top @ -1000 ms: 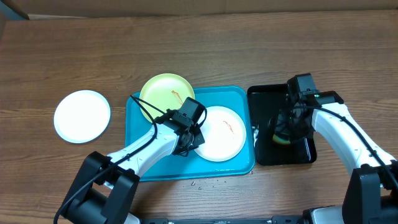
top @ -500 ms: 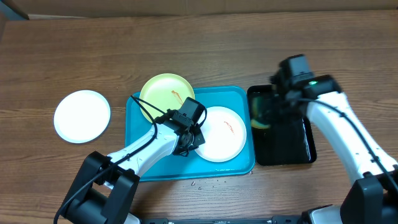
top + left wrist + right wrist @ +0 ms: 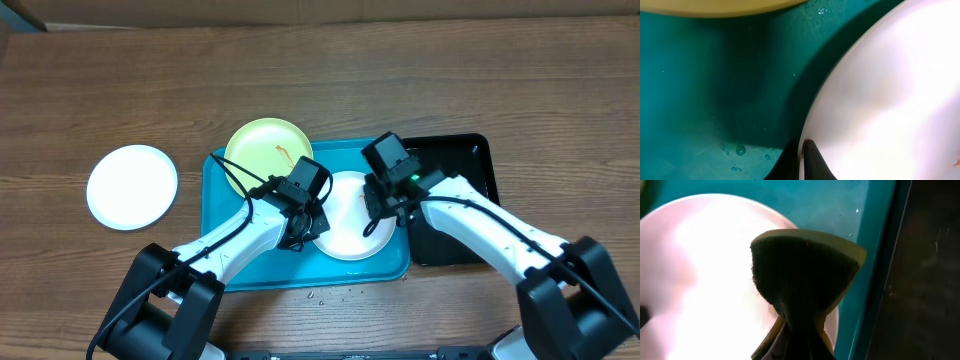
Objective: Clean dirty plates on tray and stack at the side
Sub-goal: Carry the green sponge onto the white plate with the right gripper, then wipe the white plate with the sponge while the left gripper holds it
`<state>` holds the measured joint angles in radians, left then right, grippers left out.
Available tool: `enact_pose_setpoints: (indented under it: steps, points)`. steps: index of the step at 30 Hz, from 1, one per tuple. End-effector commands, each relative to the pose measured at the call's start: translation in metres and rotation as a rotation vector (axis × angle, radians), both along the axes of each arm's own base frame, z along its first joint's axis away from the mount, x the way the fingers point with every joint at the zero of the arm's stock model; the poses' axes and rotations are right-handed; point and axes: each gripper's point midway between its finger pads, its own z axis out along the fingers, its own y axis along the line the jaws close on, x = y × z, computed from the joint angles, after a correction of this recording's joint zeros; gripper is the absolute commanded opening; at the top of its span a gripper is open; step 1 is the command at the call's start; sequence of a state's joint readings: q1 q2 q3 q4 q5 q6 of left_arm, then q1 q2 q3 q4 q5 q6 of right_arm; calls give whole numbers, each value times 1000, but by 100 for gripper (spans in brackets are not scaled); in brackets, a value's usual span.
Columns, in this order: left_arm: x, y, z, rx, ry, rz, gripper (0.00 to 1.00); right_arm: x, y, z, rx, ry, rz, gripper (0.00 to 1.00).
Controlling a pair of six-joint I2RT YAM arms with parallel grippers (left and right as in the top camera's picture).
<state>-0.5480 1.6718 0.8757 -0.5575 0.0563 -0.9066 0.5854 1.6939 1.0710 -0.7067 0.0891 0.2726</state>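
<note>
The left gripper [image 3: 802, 162] clamps its jaws on the thin left rim of a white plate [image 3: 345, 228], which lies flat in the turquoise tray [image 3: 350, 155]. The right gripper [image 3: 795, 345], pinched shut on a folded yellow sponge [image 3: 805, 270] with its dark scouring side out, hangs over the plate's right half. The plate looks stiff and light, and probably slick, since water droplets [image 3: 741, 149] bead on the tray. The rim is the only edge to pinch, and it may slide under scrubbing. A yellow-green plate [image 3: 262, 150] with an orange smear leans over the tray's far left corner. Another white plate [image 3: 132, 187] sits apart on the wooden table [image 3: 120, 80]. The black tray [image 3: 460, 165] shows nothing inside.
</note>
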Motion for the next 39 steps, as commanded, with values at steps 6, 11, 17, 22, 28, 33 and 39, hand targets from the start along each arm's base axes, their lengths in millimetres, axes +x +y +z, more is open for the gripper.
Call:
enact_pose_setpoints:
  steps: [6, 11, 17, 22, 28, 33, 39]
  points:
    - [-13, 13, -16, 66, 46, -29, 4, -7, -13, -32, -117, 58, 11, 4]
    - [-13, 13, -16, 67, 42, -28, 4, -13, -12, -38, -107, 84, 17, 4]
    - [-12, 13, -16, 66, 41, -28, 4, -23, -4, -48, -44, 114, 33, 4]
    - [-12, 13, -16, 66, 41, -27, 4, -37, 11, -58, 62, 163, 58, 4]
    - [-12, 13, -16, 66, 41, -27, 4, -47, 25, -58, 147, 214, 78, 4]
    - [-12, 13, -16, 66, 41, -27, 4, -50, 29, -57, 184, 241, 32, 4]
    - [-12, 13, -16, 67, 41, -28, 4, -49, 45, -50, 270, 251, 61, 4]
